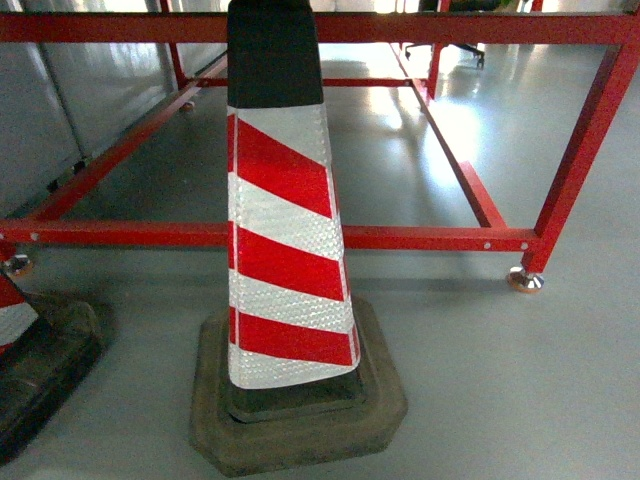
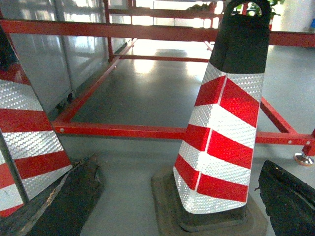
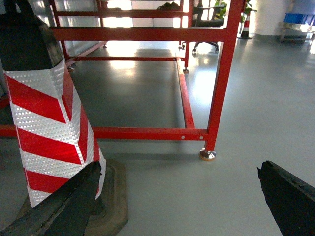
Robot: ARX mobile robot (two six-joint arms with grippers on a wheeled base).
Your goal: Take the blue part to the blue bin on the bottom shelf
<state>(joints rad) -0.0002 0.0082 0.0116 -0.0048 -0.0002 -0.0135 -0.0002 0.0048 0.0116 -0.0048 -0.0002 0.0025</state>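
Observation:
The blue part, the blue bin and the bottom shelf are out of view in all three views. My left gripper [image 2: 179, 165] is open, its black fingers [image 2: 74, 196] spread wide at the lower corners of the left wrist view, nothing held. A red-and-white traffic cone [image 2: 221, 128] stands on the floor beyond them. My right gripper [image 3: 178, 168] is open too and empty, with bare grey floor between its fingers [image 3: 290, 196]. Neither gripper shows in the head view.
The cone [image 1: 285, 230] on its rubber base stands right in front of me. A second cone [image 1: 20, 330] is at the left edge. Behind them runs a low red steel frame [image 1: 400, 238] with a foot [image 3: 207, 155]. Something blue [image 3: 299, 18] sits far back right.

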